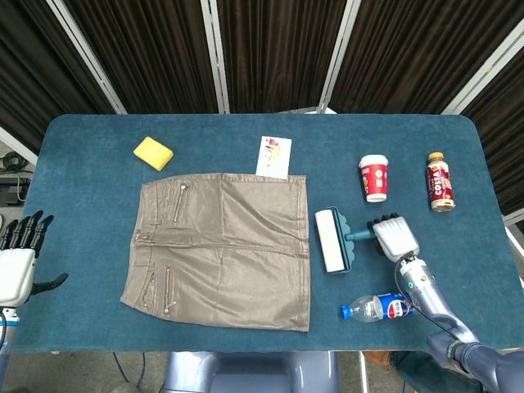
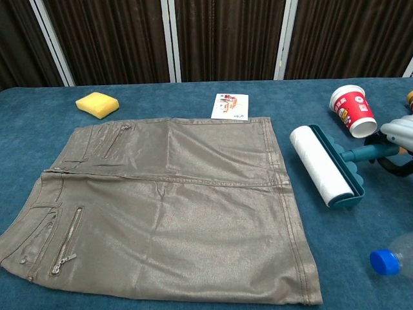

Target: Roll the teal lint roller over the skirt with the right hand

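The right hand [image 1: 395, 238] grips the handle of the teal lint roller [image 1: 332, 240], fingers curled around the handle's outer end. The roller's white cylinder lies on the table [image 1: 90, 205] just beside the right edge of the skirt [image 1: 221, 250] — near the hem side seam, not on the fabric. In the chest view the roller [image 2: 321, 165] sits at a slight angle, its teal frame on the far side from the skirt [image 2: 168, 206], and the right hand [image 2: 400, 132] shows only at the frame's edge.

The skirt is spread flat at the table's centre, waistband toward the robot's left, zippers visible along that side.

Objects around the work area:
- A red and white paper cup [image 1: 375, 178] lies on its side just beyond the roller and hand, close to the handle.
- A brown drink bottle [image 1: 440, 182] lies on its side further right, apart from the cup.
- A plastic bottle with a blue cap [image 1: 377, 309] lies on its side near the table's front edge, just beside the right forearm.
- A printed card [image 1: 273, 156] lies at the skirt's far edge, touching or slightly overlapping it.
- A yellow sponge [image 1: 153, 153] lies beyond the skirt's waistband corner, apart from it.

The left hand [image 1: 18, 262] hangs off the table's left edge — fingers spread, holding nothing.
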Action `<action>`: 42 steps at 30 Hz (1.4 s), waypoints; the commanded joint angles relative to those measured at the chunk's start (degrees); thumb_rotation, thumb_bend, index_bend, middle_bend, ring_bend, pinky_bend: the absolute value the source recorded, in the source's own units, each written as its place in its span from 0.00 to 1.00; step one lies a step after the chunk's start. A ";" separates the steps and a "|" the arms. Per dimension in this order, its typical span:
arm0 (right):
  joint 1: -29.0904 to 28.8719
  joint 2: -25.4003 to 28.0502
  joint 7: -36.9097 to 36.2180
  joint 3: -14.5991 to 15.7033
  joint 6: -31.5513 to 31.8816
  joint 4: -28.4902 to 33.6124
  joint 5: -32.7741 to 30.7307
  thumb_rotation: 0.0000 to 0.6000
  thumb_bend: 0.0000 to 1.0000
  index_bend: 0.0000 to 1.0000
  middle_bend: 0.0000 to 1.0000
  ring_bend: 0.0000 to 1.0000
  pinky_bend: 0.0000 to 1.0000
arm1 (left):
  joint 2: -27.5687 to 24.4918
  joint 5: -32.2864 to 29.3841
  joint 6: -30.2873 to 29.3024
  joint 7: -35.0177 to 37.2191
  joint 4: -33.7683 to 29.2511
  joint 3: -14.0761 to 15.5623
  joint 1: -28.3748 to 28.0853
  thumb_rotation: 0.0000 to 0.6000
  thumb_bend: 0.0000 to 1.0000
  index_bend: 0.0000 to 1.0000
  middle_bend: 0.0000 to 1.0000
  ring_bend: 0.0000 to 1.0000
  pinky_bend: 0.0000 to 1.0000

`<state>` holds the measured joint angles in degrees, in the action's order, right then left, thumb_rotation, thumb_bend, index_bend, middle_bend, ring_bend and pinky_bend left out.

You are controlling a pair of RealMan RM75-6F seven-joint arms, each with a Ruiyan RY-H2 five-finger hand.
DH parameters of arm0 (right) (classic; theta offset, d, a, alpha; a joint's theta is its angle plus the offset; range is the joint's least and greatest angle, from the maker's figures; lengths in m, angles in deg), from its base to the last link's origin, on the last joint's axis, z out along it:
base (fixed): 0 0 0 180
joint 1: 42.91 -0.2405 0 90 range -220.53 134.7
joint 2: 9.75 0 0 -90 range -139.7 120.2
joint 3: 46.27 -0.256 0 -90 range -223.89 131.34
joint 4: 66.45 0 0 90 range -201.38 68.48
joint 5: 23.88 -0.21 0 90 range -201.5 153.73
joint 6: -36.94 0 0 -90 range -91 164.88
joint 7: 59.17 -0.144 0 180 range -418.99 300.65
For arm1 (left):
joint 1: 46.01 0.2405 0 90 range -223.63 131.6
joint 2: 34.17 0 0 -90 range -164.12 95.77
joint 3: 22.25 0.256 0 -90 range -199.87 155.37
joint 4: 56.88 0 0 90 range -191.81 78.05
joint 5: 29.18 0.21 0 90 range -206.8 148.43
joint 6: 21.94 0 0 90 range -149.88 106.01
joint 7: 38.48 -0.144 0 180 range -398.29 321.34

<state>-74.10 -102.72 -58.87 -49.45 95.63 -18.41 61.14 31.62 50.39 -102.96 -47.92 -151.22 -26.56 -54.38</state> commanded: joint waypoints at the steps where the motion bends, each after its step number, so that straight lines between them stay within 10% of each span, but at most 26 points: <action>1: -1.02 2.38 0.35 -0.64 1.90 4.24 1.28 1.00 0.77 0.52 0.52 0.39 0.39 | -0.07 0.09 0.03 0.11 -0.11 0.03 -0.03 1.00 0.00 0.00 0.00 0.00 0.00; 18: -12.52 6.03 35.68 -6.03 -6.40 35.00 -1.92 1.00 0.85 0.52 0.52 0.40 0.39 | -0.50 -0.22 1.04 1.46 0.11 0.00 -0.46 1.00 0.00 0.00 0.00 0.00 0.00; 29: -17.27 -4.88 55.73 -6.03 -10.17 34.89 -12.66 1.00 0.88 0.52 0.52 0.40 0.40 | -1.29 -0.76 1.40 3.65 0.77 -0.13 -0.32 1.00 0.00 0.00 0.00 0.00 0.00; 42: -17.45 -5.27 60.73 -2.65 -7.12 29.40 -15.23 1.00 0.89 0.52 0.52 0.40 0.40 | -1.44 -0.77 1.71 4.00 0.69 -0.03 -0.42 1.00 0.00 0.00 0.00 0.00 0.00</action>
<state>-91.73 -108.64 1.52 -52.74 87.97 11.77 45.32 30.18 49.61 -101.26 -43.90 -150.52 -26.60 -54.78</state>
